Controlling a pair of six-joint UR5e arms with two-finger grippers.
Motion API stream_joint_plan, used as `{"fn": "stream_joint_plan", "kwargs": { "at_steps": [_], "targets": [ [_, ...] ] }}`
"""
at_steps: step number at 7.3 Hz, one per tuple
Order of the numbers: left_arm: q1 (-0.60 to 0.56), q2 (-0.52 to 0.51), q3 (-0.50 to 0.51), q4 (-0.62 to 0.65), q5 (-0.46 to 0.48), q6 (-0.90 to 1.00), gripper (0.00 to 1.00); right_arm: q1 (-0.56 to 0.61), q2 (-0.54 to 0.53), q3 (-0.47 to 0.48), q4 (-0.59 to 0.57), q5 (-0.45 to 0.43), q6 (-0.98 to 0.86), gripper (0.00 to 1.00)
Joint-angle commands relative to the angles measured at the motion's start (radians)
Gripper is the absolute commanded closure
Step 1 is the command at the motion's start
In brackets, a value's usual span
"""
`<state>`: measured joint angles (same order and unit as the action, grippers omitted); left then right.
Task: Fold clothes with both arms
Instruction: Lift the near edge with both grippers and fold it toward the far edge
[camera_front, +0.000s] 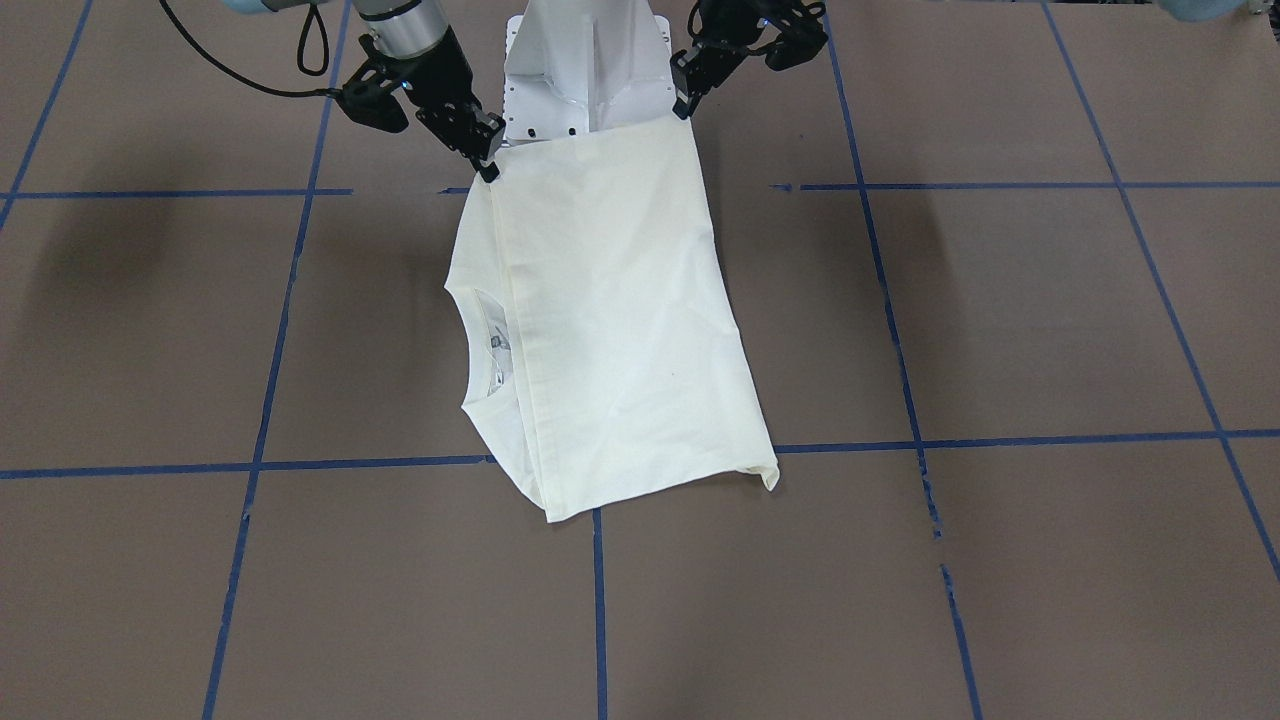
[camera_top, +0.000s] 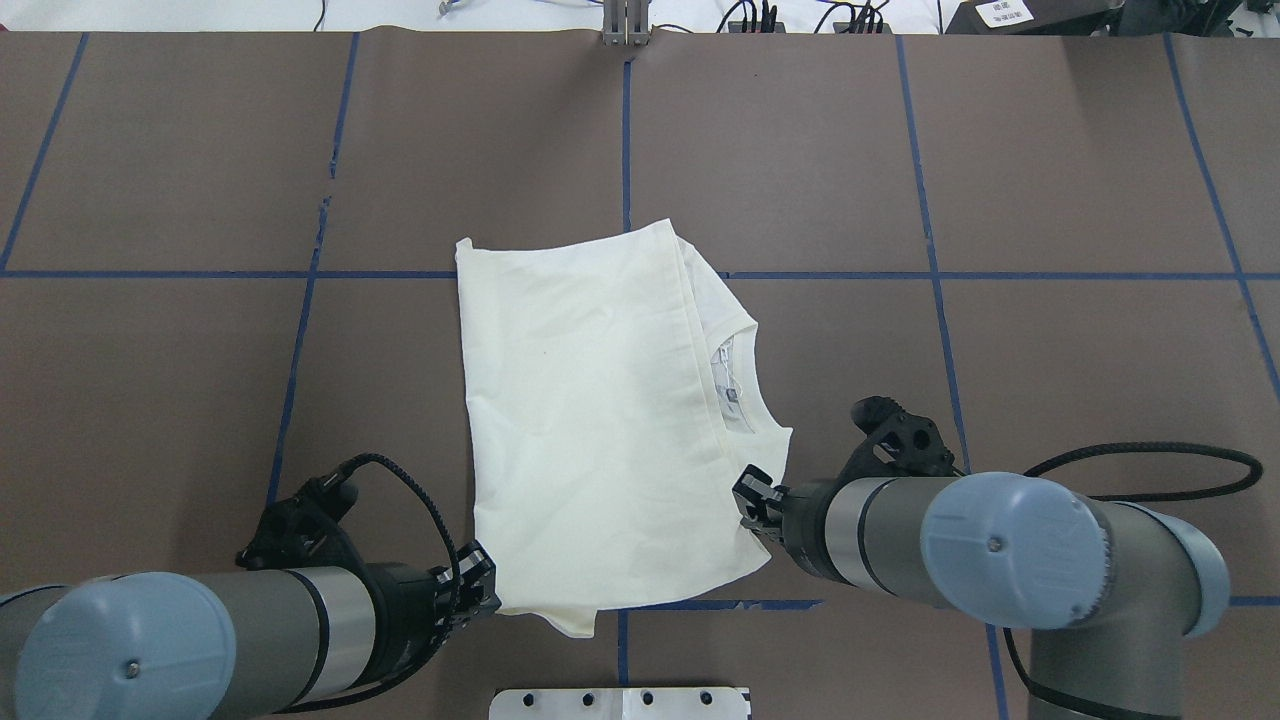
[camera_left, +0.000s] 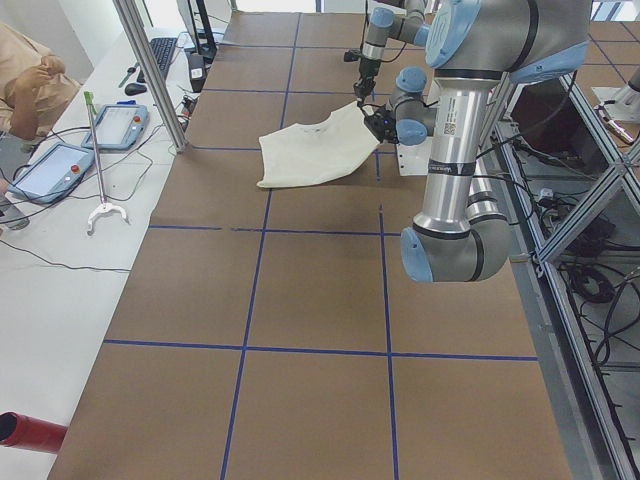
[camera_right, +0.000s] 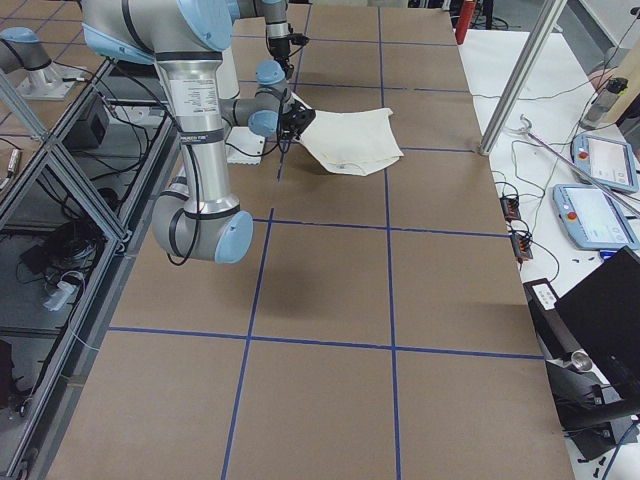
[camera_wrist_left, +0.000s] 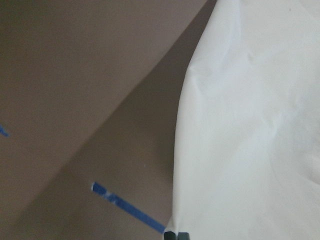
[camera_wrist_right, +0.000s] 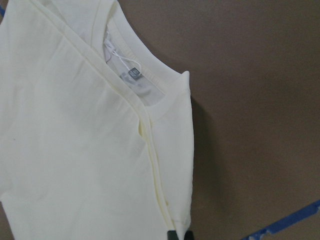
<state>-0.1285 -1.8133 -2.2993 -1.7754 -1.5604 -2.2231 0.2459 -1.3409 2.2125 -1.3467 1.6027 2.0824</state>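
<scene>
Table (camera_top: 1050, 150): brown, blue tape grid, wide bare surface on all sides of shirt but the robot's. Shirt (camera_top: 590, 420): folded, mid-table near robot, long axis running away from robot, collar (camera_wrist_right: 167, 95) toward robot's right. Far edge lies on table; near edge seems lifted. White pedestal base (camera_top: 620, 703) just beside near edge. Left gripper (camera_top: 478, 585), right gripper (camera_top: 752, 500): each pinched closed on near shirt corner.

Grey metal left arm (camera_top: 250, 628) and right arm (camera_top: 885, 540), light-blue joint caps (camera_top: 1000, 545), black cables (camera_top: 1150, 450), black jaws
</scene>
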Motion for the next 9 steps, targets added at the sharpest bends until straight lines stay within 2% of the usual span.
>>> {"fn": "stream_joint_plan", "kwargs": {
  "at_steps": [1, 2, 4, 6, 9],
  "targets": [
    [-0.043, -0.015, -0.055, 0.062, -0.001, 0.003, 1.0, 0.054, 0.024, 0.061, 0.003, -0.001, 0.015, 1.0],
    [-0.097, -0.032, -0.048, 0.068, -0.003, 0.076, 1.0, 0.137, 0.082, -0.006, 0.008, 0.005, 0.01, 1.0],
    [-0.242, -0.105, 0.07, 0.073, -0.007, 0.259, 1.0, 0.299, 0.213, -0.194, 0.008, 0.119, 0.008, 1.0],
    [-0.314, -0.184, 0.242, 0.067, -0.004, 0.366, 1.0, 0.331, 0.282, -0.316, 0.011, 0.129, -0.002, 1.0],
    [-0.344, -0.195, 0.326, 0.038, -0.003, 0.415, 1.0, 0.36, 0.373, -0.555, 0.174, 0.134, 0.002, 1.0]
  ]
}}
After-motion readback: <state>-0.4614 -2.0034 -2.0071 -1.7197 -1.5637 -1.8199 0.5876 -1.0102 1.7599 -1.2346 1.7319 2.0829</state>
